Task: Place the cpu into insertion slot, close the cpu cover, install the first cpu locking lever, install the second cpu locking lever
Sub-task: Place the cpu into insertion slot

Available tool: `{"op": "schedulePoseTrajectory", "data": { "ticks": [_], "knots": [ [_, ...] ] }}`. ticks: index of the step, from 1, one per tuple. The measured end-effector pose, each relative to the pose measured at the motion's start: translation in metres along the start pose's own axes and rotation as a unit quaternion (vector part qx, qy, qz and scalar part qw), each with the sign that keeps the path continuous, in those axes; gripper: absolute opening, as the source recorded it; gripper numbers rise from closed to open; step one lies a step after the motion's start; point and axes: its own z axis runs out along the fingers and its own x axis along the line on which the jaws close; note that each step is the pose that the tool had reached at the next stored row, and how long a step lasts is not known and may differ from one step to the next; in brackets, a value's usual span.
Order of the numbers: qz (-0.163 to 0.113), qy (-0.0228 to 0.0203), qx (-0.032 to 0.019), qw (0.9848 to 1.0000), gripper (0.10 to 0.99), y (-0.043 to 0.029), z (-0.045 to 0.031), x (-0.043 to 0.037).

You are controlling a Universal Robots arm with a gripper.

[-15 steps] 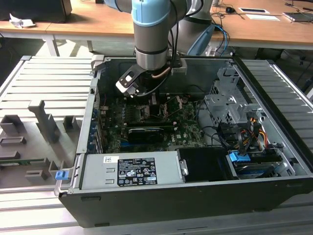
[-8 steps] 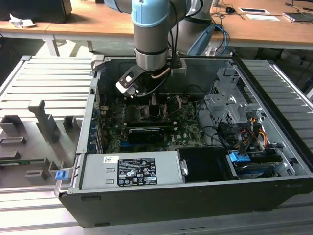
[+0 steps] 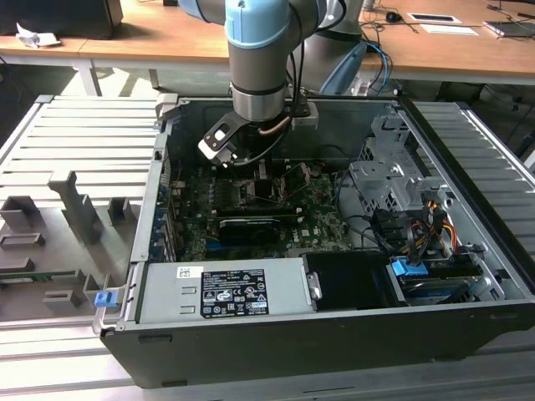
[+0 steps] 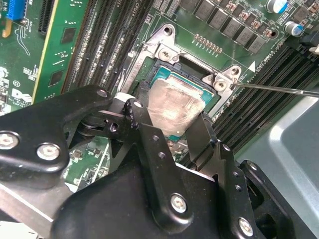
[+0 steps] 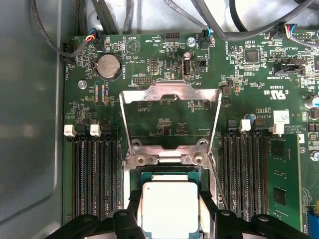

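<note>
- The tool [image 4: 169,115] pinches the cpu [image 5: 169,206] by two opposite edges, right over the insertion slot [image 5: 164,175].
- Best kept level and square to the slot's rim; the cpu cover [image 5: 169,93] lies open just ahead of the tool.

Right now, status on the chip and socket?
Tool shut on square silver-grey metal chip, at black square socket. Silver metal frame cover open. Nothing blocking.
</note>
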Motion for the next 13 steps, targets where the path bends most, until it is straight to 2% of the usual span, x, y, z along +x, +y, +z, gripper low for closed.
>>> {"op": "schedulePoseTrajectory", "data": {
  "ticks": [13],
  "knots": [
    [0.0,0.0001,0.0001,1.0,0.537,0.0009,0.0014,0.0004]
  ]
}}
